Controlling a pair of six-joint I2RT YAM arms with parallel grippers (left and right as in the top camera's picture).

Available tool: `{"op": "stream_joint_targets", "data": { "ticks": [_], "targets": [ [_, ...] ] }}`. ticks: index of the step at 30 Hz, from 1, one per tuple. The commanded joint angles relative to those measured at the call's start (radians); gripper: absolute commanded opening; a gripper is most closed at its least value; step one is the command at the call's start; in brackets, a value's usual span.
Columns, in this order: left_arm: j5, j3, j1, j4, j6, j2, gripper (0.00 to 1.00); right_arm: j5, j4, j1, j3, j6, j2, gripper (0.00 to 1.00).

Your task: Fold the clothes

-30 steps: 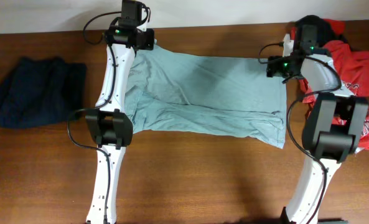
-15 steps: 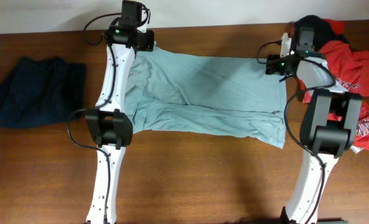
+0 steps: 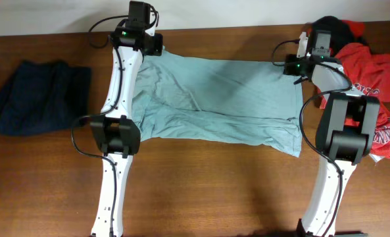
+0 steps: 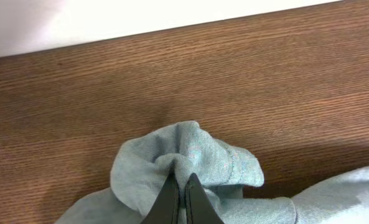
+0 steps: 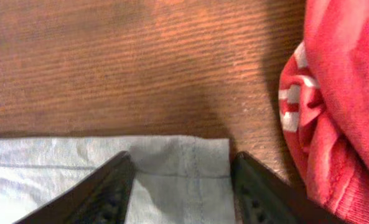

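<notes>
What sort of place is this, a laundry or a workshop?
Probably a robot test bench: a left arm and a right arm stand at a wooden table, with a pale T-shirt spread between them, a navy garment and red shirts heaped at the sides.

The pale grey-blue T-shirt [image 3: 214, 99] lies spread across the middle of the table [image 3: 214, 197]. In front of its near hem the wood is bare, broken only by the two arm bases. To its left, a strip of bare wood lies between the left arm [image 3: 119, 85], which runs along the shirt's left edge, and the dark navy garment [image 3: 37, 97] farther out. To its right, the right arm [image 3: 339, 131] stands just beside the hem. Behind that arm, the red T-shirts [image 3: 372, 66] and a black piece [image 3: 329, 27] crowd the table's far right. Only a narrow gap of wood separates the shirt's far right corner from the red cloth. Beyond the shirt's far edge runs a narrow band of bare wood.
</notes>
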Motion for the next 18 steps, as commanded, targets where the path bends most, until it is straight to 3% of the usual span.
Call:
{"op": "stream_joint_targets", "data": {
  "ticks": [1,10,18],
  "targets": [
    [-0.019,0.021,-0.002,-0.002,-0.009,0.003,0.00,0.009,-0.008,0.000,0.008,0.018,0.046,0.46],
    [-0.019,0.021,0.021,-0.010,-0.009,0.003,0.01,0.016,-0.076,-0.005,0.082,0.018,0.044,0.04],
    [-0.019,0.046,0.031,-0.033,-0.009,0.003,0.01,0.017,-0.378,-0.005,0.359,0.017,0.044,0.04]
  ]
}}
